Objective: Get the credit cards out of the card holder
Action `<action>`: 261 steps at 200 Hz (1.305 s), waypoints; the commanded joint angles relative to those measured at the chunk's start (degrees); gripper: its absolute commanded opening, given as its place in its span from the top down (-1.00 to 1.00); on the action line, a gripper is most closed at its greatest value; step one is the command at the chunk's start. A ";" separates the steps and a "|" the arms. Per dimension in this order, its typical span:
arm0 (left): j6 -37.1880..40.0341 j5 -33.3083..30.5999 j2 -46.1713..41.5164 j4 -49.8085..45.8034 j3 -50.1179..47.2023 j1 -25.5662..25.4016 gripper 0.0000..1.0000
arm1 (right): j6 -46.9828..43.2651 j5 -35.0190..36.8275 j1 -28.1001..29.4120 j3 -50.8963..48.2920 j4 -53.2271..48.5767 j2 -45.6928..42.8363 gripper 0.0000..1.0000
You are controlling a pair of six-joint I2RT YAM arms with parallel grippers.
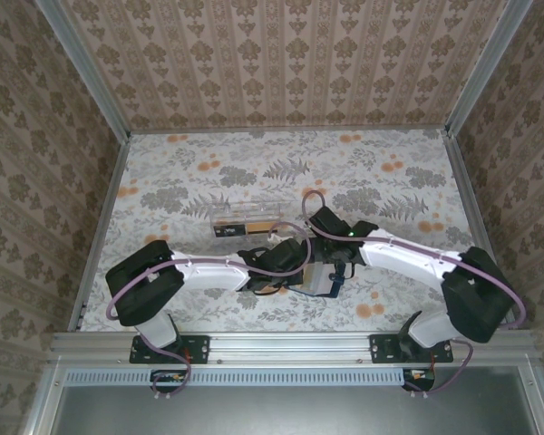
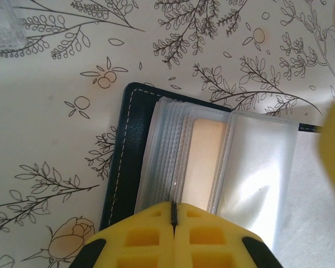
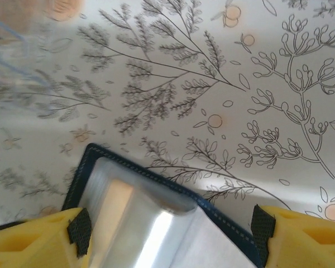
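Card holder (image 2: 128, 151) open flat on worktop (image 2: 44, 111), 5 o'clock of clear box (image 1: 245, 217). My left fingers (image 2: 145, 243) clenched on sleeve edge (image 2: 173, 190), likely pinning it. Right fingers (image 3: 28, 240) released, straddling holder, ready for card (image 2: 204, 162).

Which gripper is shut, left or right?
The left gripper: its jaws meet at the clear sleeves of the card holder. On the right gripper the jaws stand wide apart.

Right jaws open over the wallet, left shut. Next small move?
Probably ease the right gripper down and close on the edge of the cream card: the card holder lies open, the card shows through a clear sleeve, and the shut left gripper sits at the sleeves, seemingly pinning them.
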 commanded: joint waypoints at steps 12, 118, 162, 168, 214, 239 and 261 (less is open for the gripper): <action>0.13 -1.02 1.57 -4.96 -0.12 -0.29 1.00 | 1.07 -1.84 -0.49 0.96 0.04 4.52 -0.58; -5.38 -2.77 1.55 -5.88 -2.61 0.85 1.00 | 1.08 1.78 -1.43 -10.18 -4.54 -5.50 -0.55; -5.09 -2.74 1.55 -5.56 -2.67 0.85 1.00 | 1.88 1.37 -1.88 -14.16 -5.11 -9.62 -0.54; -4.92 -2.70 1.53 -5.61 -2.60 0.85 1.00 | 2.03 1.18 -1.88 -14.28 -5.23 -9.88 -0.54; -5.33 -3.57 0.78 -5.55 -3.08 0.85 1.00 | 4.50 0.27 -1.93 -17.59 -6.81 -15.29 -0.53; -5.19 -3.84 0.33 -5.43 -2.97 0.85 1.00 | 6.05 -0.94 -1.88 -19.74 -6.34 -18.66 -0.53; -3.55 -3.51 -0.28 -4.67 -2.43 0.56 1.00 | 6.51 -1.77 -1.88 -21.39 -4.39 -19.05 -0.53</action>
